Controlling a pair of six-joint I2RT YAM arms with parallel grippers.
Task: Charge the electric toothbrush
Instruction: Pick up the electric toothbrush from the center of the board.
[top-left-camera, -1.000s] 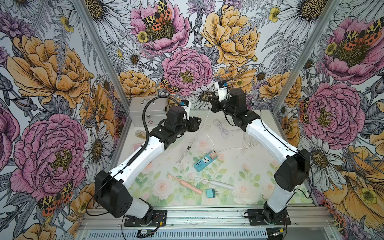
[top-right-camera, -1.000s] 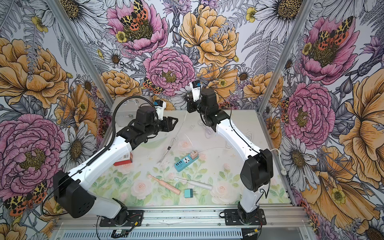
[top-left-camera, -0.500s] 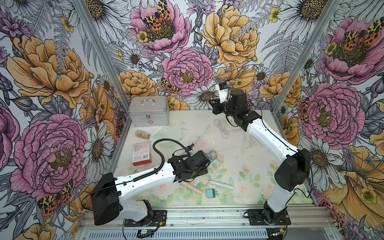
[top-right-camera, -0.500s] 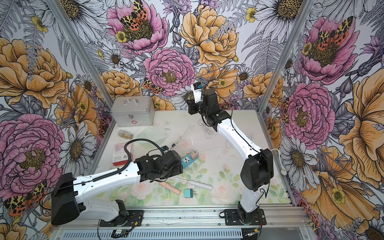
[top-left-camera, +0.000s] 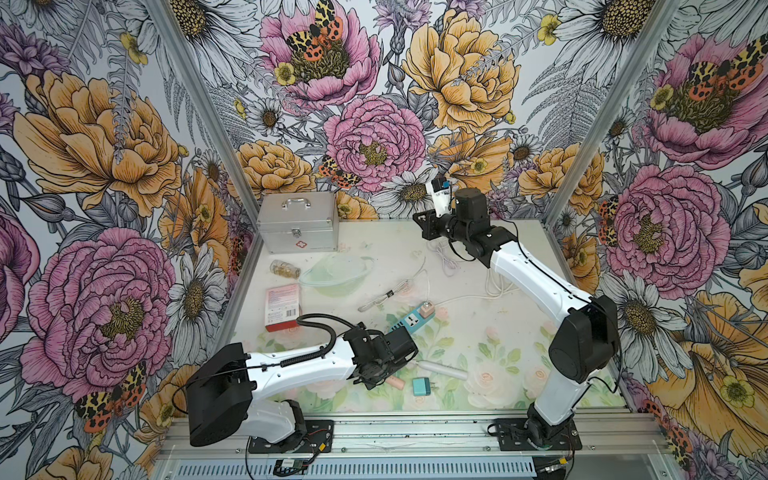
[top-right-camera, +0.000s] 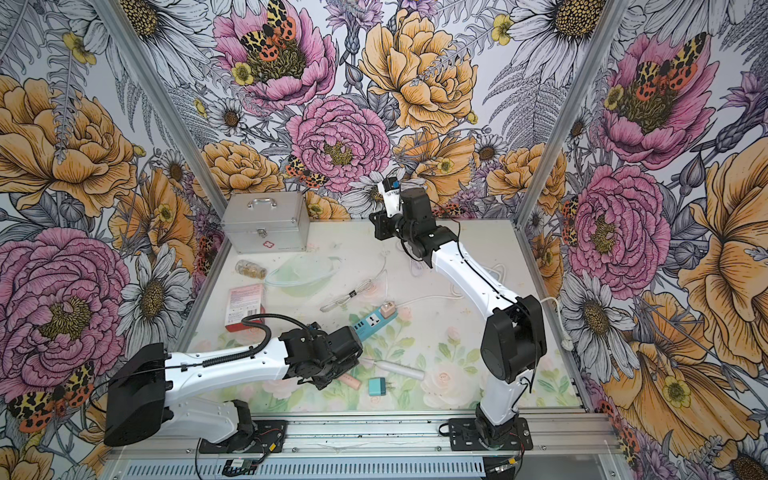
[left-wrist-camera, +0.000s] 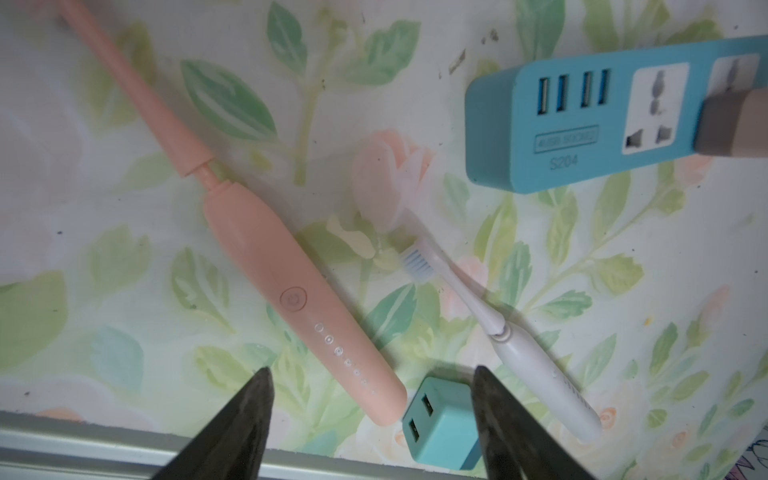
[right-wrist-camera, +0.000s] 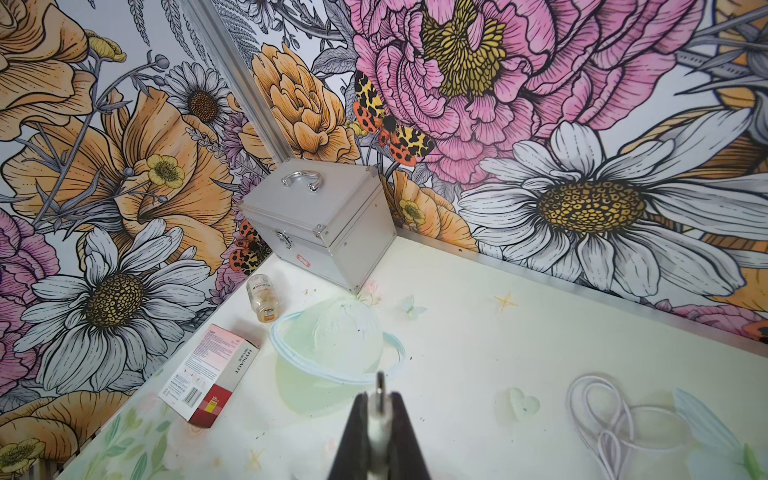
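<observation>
A pink electric toothbrush (left-wrist-camera: 282, 266) with a round power button lies flat on the floral mat near the front edge. A white electric toothbrush (left-wrist-camera: 540, 374) lies beside it. My left gripper (left-wrist-camera: 372, 374) hangs open just above the pink handle's butt end, its fingers either side of that end and a small teal USB adapter (left-wrist-camera: 440, 419). In both top views the left wrist covers most of the pink toothbrush (top-left-camera: 395, 381). My right gripper (right-wrist-camera: 380, 399) is raised at the back, shut on the metal-tipped plug (right-wrist-camera: 380, 384) of a white cable (right-wrist-camera: 602, 415).
A teal power strip (top-left-camera: 413, 322) with USB ports lies mid-table, a tan plug (top-left-camera: 427, 309) in its far socket. At the back left are a silver case (top-left-camera: 297, 222), a small bottle (top-left-camera: 284, 269), a red-and-pink box (top-left-camera: 282, 307) and a clear mask (top-left-camera: 336, 272). A tied cable (top-left-camera: 386, 295) lies mid-table.
My left arm has swung from the back of the table down to the front, over the toothbrushes, and its jaws have opened wider. The right arm has lowered its gripper a little.
</observation>
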